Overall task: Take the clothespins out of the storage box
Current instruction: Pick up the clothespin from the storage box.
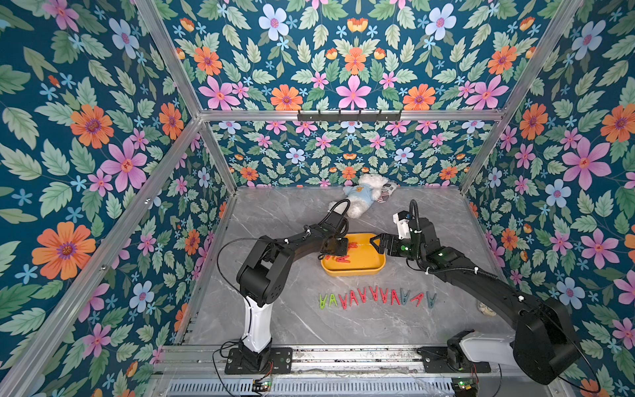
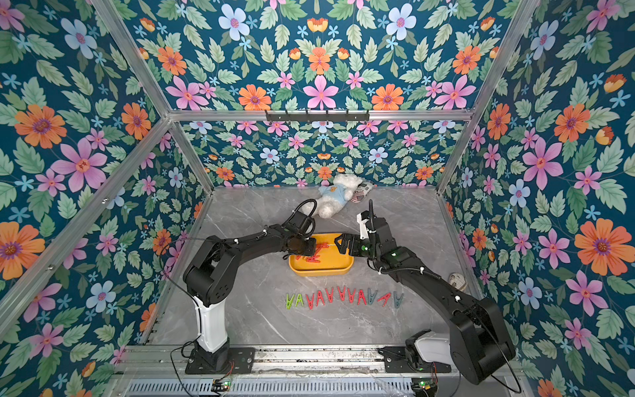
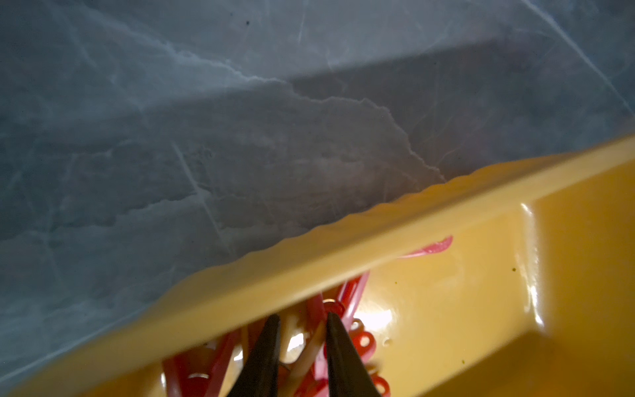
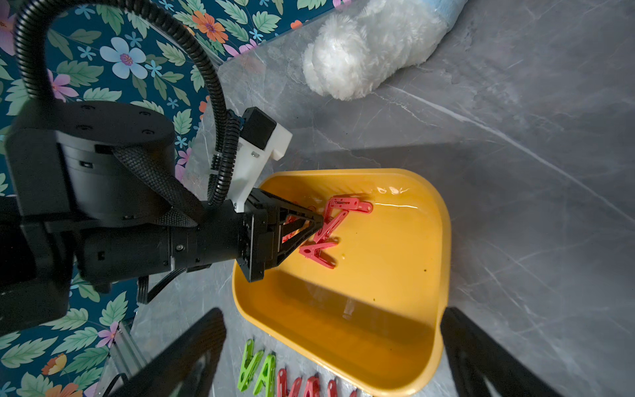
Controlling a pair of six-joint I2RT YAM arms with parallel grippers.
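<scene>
Storage box (image 1: 354, 271): yellow, no lid, upright in the middle of the bench (image 1: 275, 213). Contents: a small heap of red clothespins (image 4: 331, 223), overlapping and all bunched in the end of the box nearest the left arm. The rest of the box floor is bare, with only glare and a few dark specks on it. Left pincer (image 4: 319, 221) reaches over the box rim at that end, tips down in the heap. In the left wrist view its fingertips (image 3: 269, 343) stand a narrow gap apart, with red peg legs and one pale strip between them. Cannot tell whether they are clamped on a peg or only straddle it, nor what the pale strip belongs to. Right pincer (image 1: 377, 243) is over the rim at the opposite end of the box, jaws wide apart, holding nothing. In the right wrist view its two fingers frame the box from that end. Outside the box, a row (image 1: 353, 298) of pegs lies flat on the bench in front of the box's long wall, side by side and clear of the box. It has two green pegs at the left-arm end, then reds, then grey-blue, a tilted red, grey-blue. Plush bear (image 1: 360, 199) lies behind the box, near it, not touching.
</scene>
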